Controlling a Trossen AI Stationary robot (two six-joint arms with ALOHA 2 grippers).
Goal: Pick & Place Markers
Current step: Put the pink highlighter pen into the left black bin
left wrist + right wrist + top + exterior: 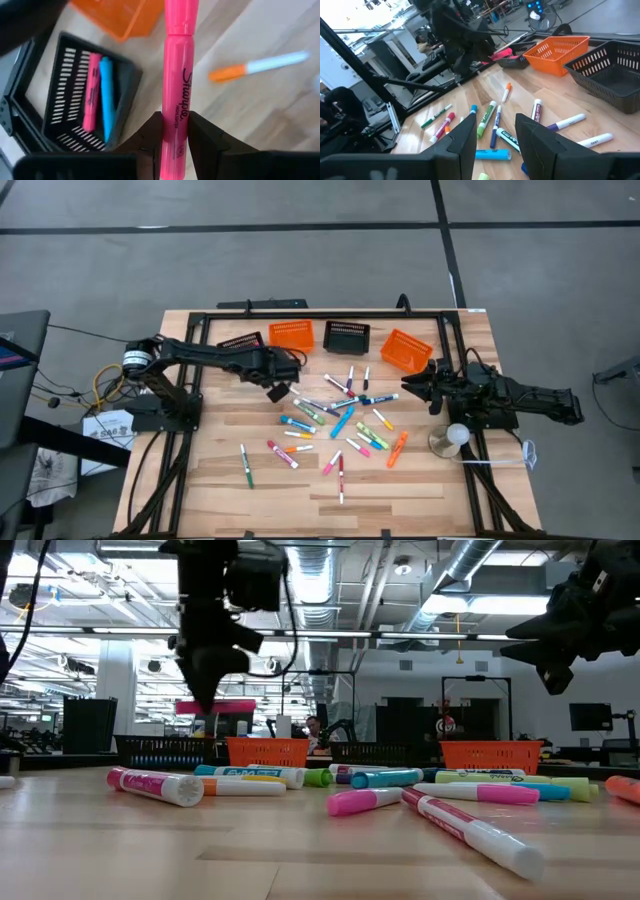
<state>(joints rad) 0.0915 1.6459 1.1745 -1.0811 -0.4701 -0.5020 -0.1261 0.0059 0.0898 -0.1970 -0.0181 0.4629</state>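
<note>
Overhead, the left gripper (279,390) hides its load; its wrist view shows it pinching a pink marker (177,85) beside a black basket (60,100); right gripper (492,132) spread

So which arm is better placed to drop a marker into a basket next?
The left. Its gripper is shut on a pink marker near the black basket that holds two markers. The right gripper is open and empty above the scattered pens.

We looked straight down on the whole table (300,480) from above. We also looked low across it. Each wrist camera sat close. All saw the markers (340,415).
</note>
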